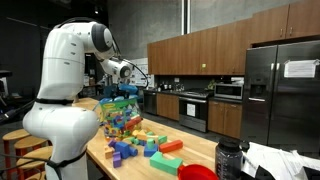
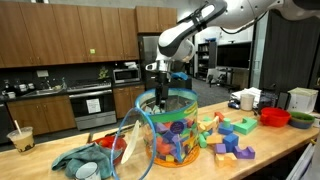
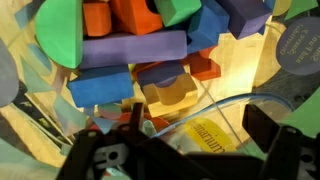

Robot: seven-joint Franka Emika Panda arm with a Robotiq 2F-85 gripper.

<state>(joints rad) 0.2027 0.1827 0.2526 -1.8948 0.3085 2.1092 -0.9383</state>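
Observation:
My gripper (image 1: 125, 88) (image 2: 160, 86) hangs just over the top of a clear plastic tub (image 1: 117, 120) (image 2: 172, 128) full of coloured foam blocks. In the wrist view the two dark fingers stand apart, gripper (image 3: 197, 125) open, with the tub's blue rim (image 3: 235, 100) running between them. Nothing is held. Below lie a purple block (image 3: 130, 50), a blue block (image 3: 100, 88), an orange block (image 3: 125, 15) and a tan block (image 3: 170, 92). A yellow label (image 3: 205, 135) shows through the tub wall.
Loose foam blocks (image 1: 140, 145) (image 2: 230, 135) lie on the wooden counter beside the tub. A red bowl (image 1: 198, 172) (image 2: 275, 117), a black bottle (image 1: 228, 160), a teal cloth (image 2: 85, 158) and a drink cup (image 2: 20, 138) also stand there. A fridge (image 1: 285, 90) stands behind.

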